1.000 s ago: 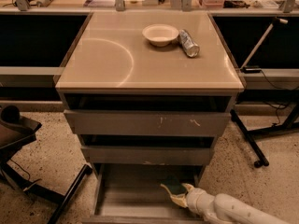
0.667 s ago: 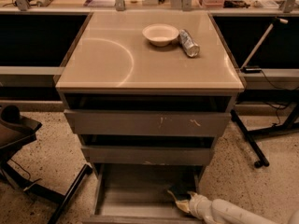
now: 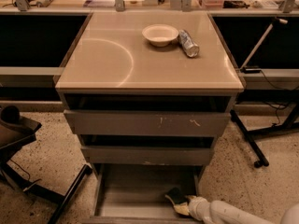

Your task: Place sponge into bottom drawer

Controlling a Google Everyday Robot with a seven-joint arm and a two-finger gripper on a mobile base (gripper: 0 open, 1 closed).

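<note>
Beige glossy tabletop (image 3: 117, 64) over three grey drawers, the upper two with scuffed flat fronts. Pulled out lowest: bottom drawer (image 3: 135, 190), a shallow tray with a plain floor. Reaching in from the right, white rounded arm (image 3: 229, 213), sunk lower than a second ago. Round pale bowl (image 3: 160, 34) just beside a crumpled metal can (image 3: 188, 43). In the tray's front right corner, gripper (image 3: 182, 204) at the sponge (image 3: 174, 195), dark green over yellow; gripped or released, impossible to tell.
</note>
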